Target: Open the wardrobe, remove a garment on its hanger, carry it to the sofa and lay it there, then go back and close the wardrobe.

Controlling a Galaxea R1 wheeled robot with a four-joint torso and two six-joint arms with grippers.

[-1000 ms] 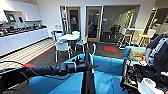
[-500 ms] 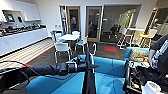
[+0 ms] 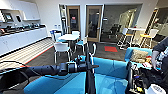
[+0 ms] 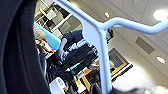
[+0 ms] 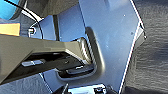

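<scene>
My left arm reaches in from the left, and its gripper (image 3: 83,67) is shut on the thin white hanger (image 3: 93,50). The hanger's hook stands up above the gripper. The black garment (image 3: 90,82) hangs edge-on below it, straight down over the bright blue sofa (image 3: 112,72). The sofa spreads wide just in front of me. In the left wrist view the white hanger (image 4: 100,40) crosses the picture close up, with the black garment (image 4: 17,55) beside it.
A smaller blue seat (image 3: 130,53) with a patterned cushion (image 3: 138,55) stands at the right. A person (image 3: 160,53) stands at the right edge beside dark gear. Behind the sofa are a white table (image 3: 68,37) with chairs and a kitchen counter (image 3: 22,37) along the left wall.
The whole picture has shifted slightly and the sofa looks a little nearer, so the camera has moved. The hanger stays in my left gripper.
</scene>
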